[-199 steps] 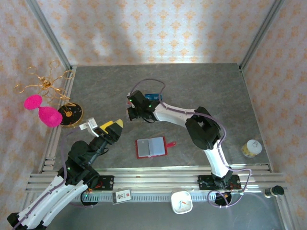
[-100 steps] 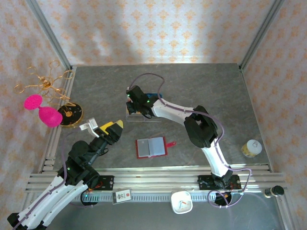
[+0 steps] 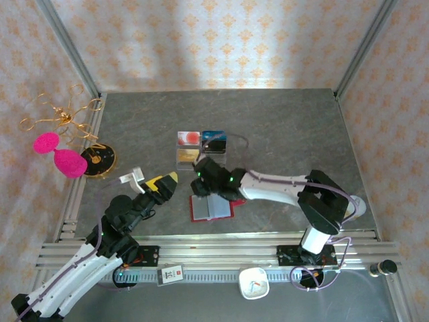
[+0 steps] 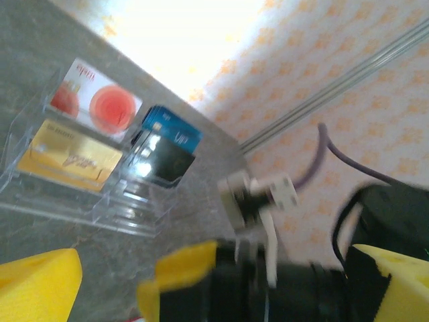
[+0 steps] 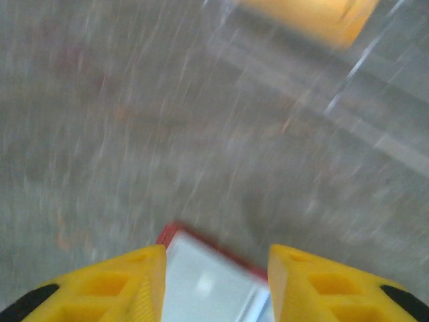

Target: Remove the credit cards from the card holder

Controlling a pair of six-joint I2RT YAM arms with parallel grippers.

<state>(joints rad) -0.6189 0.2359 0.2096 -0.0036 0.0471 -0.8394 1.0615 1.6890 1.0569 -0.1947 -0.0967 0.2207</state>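
Your right pincer (image 5: 214, 260), parted, over the red wallet (image 3: 214, 209) edge.
Left pincer (image 3: 163, 181) gapes at its ten o'clock; gold card (image 3: 187, 155) at eleven.

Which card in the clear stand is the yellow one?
The gold card in the front row, just in front of the red-and-white card. The blue card sits beside that one.

The grey marbled table (image 3: 281, 127) bears the open red card holder (image 3: 214, 209); clear stand (image 3: 216, 155) behind it.
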